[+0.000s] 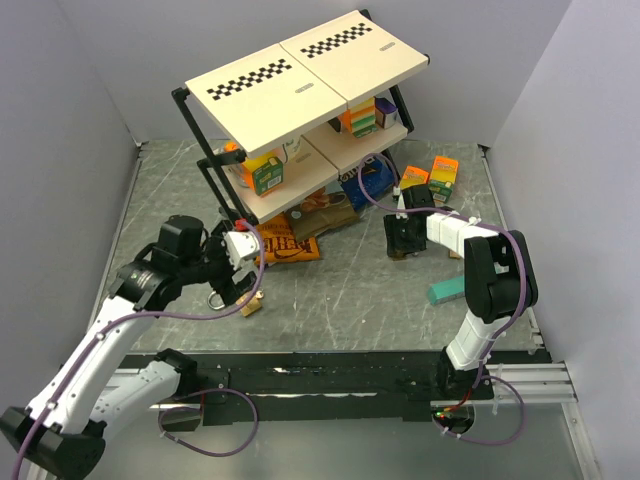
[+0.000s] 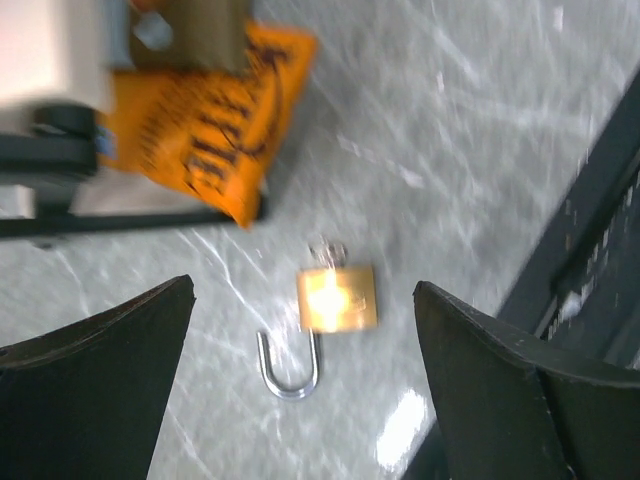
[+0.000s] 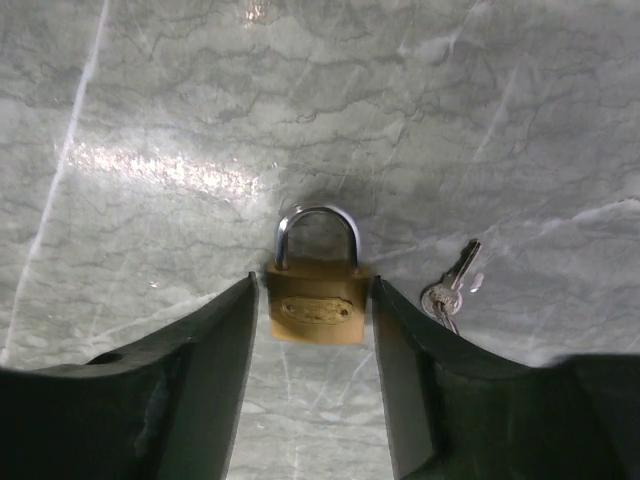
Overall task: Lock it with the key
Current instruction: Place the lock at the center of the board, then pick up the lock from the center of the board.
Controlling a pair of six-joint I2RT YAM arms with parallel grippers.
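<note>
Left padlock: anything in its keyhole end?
The left padlock, shackle swung open, shows something metallic, likely a key, at its keyhole end. Blur hides whether it is inserted or just behind.

Bright, even light; glare streaks the marble table, and the left wrist view is motion-blurred.

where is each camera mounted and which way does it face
Top external: high behind the arms, looking down at the table, shelf rack and both arms.
Left wrist: on the left arm, looking down between its open end effector at an open padlock.
Right wrist: on the right arm, end effector flanking a second padlock, key beside.
Shared: top and left wrist both show the orange packet.
</note>
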